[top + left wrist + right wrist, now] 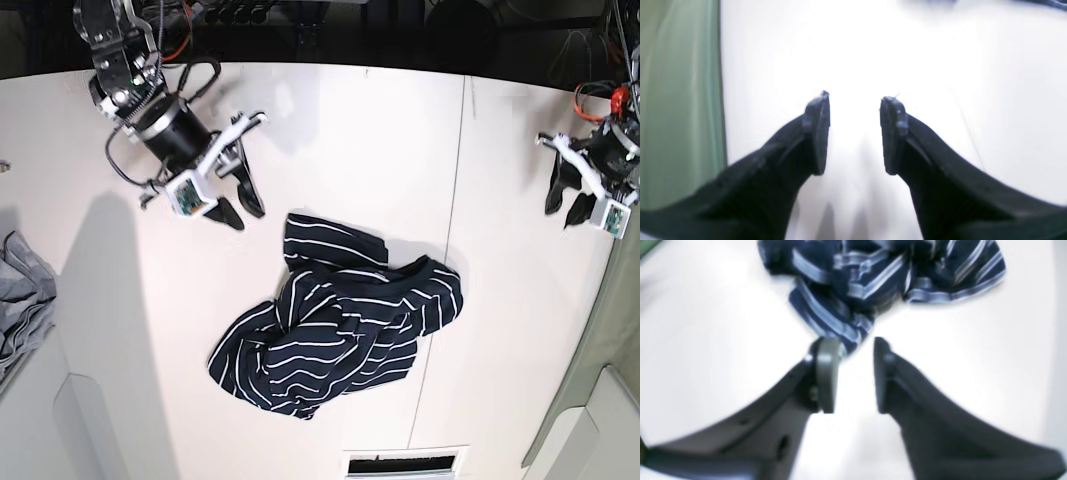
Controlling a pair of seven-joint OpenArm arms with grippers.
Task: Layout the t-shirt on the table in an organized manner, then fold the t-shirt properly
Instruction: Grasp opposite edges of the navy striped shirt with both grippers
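Observation:
The dark navy t-shirt (340,320) with thin white stripes lies crumpled in a heap at the middle of the white table (350,150). My right gripper (243,212) hovers just beyond the shirt's upper-left corner, open and empty. In the right wrist view the t-shirt (873,273) fills the top, and one striped corner reaches down beside the tip of one finger of the right gripper (853,341). My left gripper (565,210) is far off, near the table's right edge. The left gripper (856,98) stands open over bare table (940,83) with nothing between its fingers.
A striped grey garment (20,290) lies at the left edge of the base view. A thin dark seam (460,200) runs down the table right of the shirt. A green curtain (680,100) hangs past the table edge. A vent slot (400,465) sits at the front edge.

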